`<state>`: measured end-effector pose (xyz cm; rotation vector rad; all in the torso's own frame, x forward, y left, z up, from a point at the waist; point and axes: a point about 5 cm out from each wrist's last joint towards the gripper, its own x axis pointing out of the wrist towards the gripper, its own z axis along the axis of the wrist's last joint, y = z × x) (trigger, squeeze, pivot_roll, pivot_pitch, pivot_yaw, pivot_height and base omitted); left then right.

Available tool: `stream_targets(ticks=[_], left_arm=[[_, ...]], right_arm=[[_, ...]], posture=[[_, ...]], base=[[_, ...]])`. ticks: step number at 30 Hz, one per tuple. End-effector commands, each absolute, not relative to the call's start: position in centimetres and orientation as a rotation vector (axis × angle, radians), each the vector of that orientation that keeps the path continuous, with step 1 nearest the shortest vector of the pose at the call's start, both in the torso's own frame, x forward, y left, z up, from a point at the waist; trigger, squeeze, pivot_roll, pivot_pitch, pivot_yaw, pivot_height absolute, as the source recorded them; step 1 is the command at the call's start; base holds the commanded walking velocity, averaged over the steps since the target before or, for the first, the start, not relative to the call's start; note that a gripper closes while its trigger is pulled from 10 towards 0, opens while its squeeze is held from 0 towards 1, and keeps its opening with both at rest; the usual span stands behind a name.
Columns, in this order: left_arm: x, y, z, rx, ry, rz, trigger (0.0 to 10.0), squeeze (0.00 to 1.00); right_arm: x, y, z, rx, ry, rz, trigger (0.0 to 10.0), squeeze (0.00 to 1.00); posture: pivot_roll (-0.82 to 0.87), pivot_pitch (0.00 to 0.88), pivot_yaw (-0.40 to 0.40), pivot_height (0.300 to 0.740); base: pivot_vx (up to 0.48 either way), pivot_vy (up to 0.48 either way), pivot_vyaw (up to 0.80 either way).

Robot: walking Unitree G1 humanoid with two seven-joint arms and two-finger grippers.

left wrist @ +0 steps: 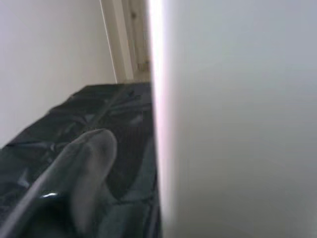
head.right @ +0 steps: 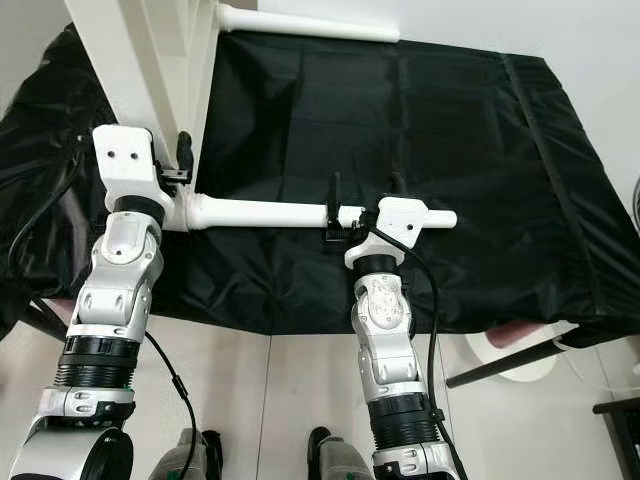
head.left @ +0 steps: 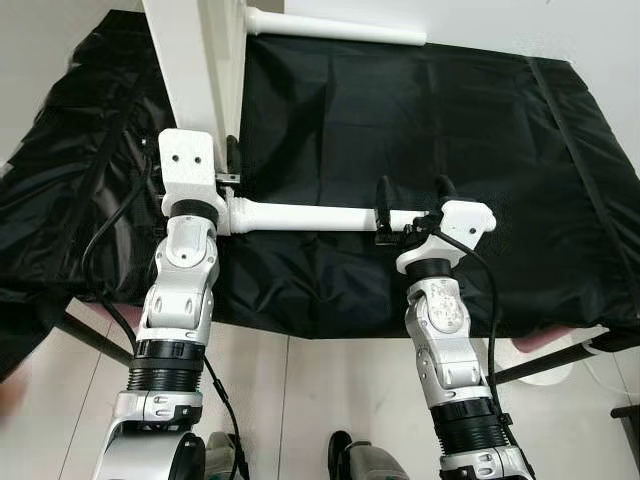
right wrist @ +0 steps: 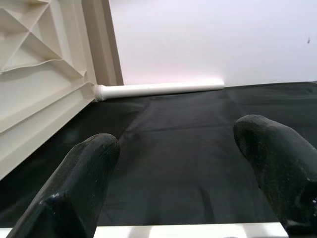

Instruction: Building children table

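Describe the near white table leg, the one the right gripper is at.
The near leg is a smooth white tube, plastic by its look, lying level above the black cloth. One end joins the upended white tabletop beside the left gripper. The right gripper is open near its free end, the fingers spaced along the tube; whether they press it is unclear.
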<state>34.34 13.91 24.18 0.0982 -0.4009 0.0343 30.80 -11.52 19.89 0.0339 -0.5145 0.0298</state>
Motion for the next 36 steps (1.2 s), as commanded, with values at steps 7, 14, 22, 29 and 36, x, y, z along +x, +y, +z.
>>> stream_targets(ticks=[7,14,22,29,36], left_arm=[[33.8,12.0,24.5,0.173,-0.448,-0.135,10.0,0.00],[32.8,11.5,24.8,0.153,-0.493,-0.240,10.0,0.00],[32.1,11.6,23.7,0.168,-0.457,-0.239,10.0,0.00],[32.0,11.6,23.7,0.186,-0.461,-0.240,10.0,0.00],[31.9,11.6,23.6,0.182,-0.451,-0.250,10.0,0.00]], right_arm=[[30.9,-11.8,19.7,0.026,-0.518,0.020,10.0,0.00],[31.0,-11.7,19.7,0.026,-0.520,0.023,10.0,0.00],[31.1,-11.7,19.8,0.027,-0.523,0.018,10.0,0.00],[31.0,-11.8,19.9,0.032,-0.528,0.007,10.0,0.00],[31.1,-11.8,19.9,0.033,-0.530,0.003,10.0,0.00]], posture=[[0.16,0.183,-0.033,0.740],[0.16,0.185,-0.029,0.740],[0.16,0.190,-0.021,0.740],[0.16,0.189,-0.011,0.740],[0.17,0.188,-0.011,0.740]], base=[[0.000,0.000,0.00],[0.000,0.000,0.00],[0.000,0.000,0.00],[0.000,0.000,0.00],[0.000,0.000,0.00]])
